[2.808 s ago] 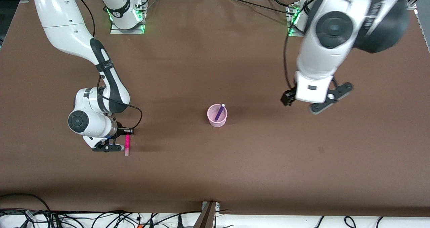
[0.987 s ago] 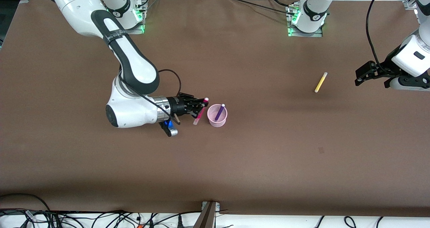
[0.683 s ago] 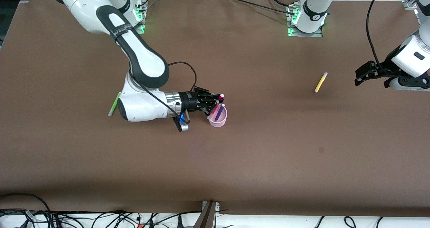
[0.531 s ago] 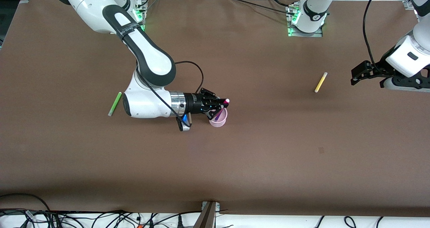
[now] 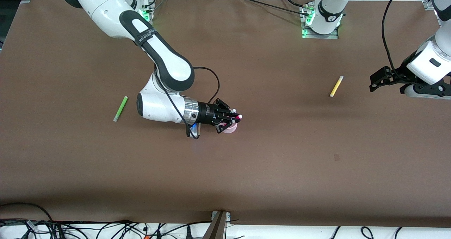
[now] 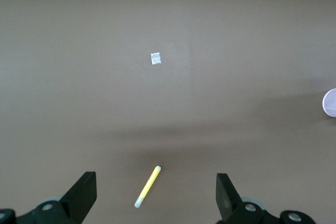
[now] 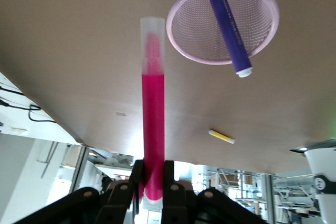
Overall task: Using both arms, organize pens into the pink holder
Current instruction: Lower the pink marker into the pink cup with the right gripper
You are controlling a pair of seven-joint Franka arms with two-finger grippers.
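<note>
Right wrist view: purple pen (image 7: 229,27) inside pink holder (image 7: 222,38).

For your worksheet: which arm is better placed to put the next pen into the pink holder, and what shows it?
Right. The right gripper is shut on the magenta pen over the pink holder; the left gripper hangs open and empty above the yellow pen.
</note>
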